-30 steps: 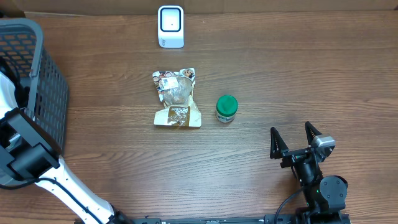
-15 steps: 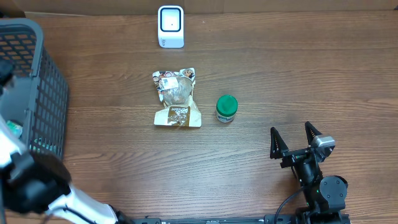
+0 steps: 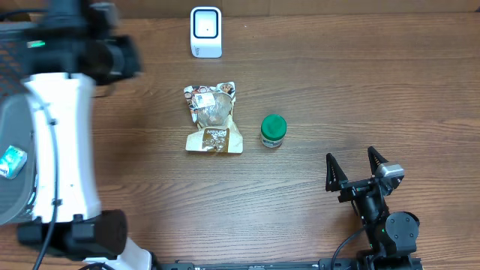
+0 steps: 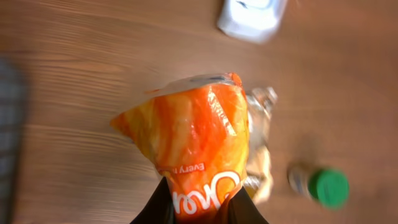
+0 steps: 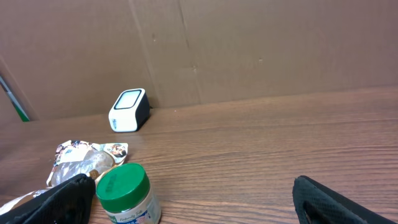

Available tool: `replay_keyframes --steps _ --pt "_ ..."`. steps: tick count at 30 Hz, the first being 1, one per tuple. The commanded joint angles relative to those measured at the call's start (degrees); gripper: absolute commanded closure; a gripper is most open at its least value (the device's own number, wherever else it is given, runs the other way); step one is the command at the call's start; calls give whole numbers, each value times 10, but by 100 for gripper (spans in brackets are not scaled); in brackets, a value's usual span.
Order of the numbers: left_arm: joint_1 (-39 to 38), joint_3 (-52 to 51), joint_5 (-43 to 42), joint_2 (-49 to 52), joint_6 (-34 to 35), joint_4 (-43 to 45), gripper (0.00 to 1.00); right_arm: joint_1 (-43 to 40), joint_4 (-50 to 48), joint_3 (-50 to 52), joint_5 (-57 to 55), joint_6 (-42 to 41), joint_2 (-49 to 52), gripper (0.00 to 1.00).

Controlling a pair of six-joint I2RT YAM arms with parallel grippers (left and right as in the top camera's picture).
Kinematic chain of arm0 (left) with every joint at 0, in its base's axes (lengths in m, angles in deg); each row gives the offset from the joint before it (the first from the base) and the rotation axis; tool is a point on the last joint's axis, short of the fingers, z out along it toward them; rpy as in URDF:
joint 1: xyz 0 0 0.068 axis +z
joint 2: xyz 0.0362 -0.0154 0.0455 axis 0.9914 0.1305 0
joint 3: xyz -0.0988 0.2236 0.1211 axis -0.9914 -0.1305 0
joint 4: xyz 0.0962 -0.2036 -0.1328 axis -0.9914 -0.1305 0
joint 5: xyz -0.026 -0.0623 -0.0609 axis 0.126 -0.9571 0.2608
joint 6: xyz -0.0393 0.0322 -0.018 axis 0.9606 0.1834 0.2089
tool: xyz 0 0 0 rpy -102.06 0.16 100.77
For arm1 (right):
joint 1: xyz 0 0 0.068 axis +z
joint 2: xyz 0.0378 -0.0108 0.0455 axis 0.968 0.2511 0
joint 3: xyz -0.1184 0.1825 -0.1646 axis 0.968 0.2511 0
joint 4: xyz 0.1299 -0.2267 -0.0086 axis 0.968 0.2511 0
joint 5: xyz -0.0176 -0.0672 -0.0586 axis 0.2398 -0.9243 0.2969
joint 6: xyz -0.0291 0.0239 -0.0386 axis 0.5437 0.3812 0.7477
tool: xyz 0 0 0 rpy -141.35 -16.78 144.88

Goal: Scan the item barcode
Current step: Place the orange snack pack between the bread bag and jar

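In the left wrist view my left gripper [image 4: 200, 200] is shut on the lower end of an orange snack bag [image 4: 193, 134], which hangs above the table. The white scanner [image 4: 252, 15] lies ahead of the bag at the table's back edge. In the overhead view the scanner [image 3: 205, 31] stands at the back centre, and the white left arm [image 3: 60, 127] reaches over the left side and hides the bag. My right gripper [image 3: 358, 166] rests open at the front right, nothing between its fingers; its wrist view faces the scanner [image 5: 129, 110].
A green-lidded jar [image 3: 273, 130] and a brown-and-clear pouch [image 3: 213, 120] lie mid-table, below and right of the held bag. A grey basket [image 3: 13, 112] at the left edge holds a small teal packet [image 3: 10, 161]. A cardboard wall [image 5: 249, 50] backs the table.
The left arm has lifted out of the basket and swung towards the table's back left, carrying the orange bag. The right arm has not moved.
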Motion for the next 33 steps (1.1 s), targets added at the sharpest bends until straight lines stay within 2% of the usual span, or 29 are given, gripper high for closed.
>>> replay_keyframes --steps 1,7,14,15,16,17,20,22,25,33 --pt "-113 -34 44 24 -23 6 96 -3 -3 6 1 -1 -2 0" --pt "-244 -81 57 99 -6 65 96 -3 -3 6 1 -1 -2 0" --pt "-304 -82 56 217 60 120 93 -3 -3 6 1 -1 -2 0" --pt "-308 -82 50 227 60 122 90 -3 -3 6 1 -1 -2 0" --pt "-313 -82 48 243 62 123 74 -3 -3 6 1 -1 -2 0" --pt "-315 -82 48 251 62 122 63 -3 -3 6 1 -1 -2 0" --pt "-316 -82 48 259 66 120 42 -3 -3 6 1 -1 -2 0" --pt "-316 -79 48 256 66 122 37 -3 -3 6 1 -1 -2 0" --pt "-311 -56 49 247 65 112 36 -3 -3 6 1 -1 -2 0" --pt "-255 107 59 180 47 7 36 -3 -3 6 1 -1 -2 0"
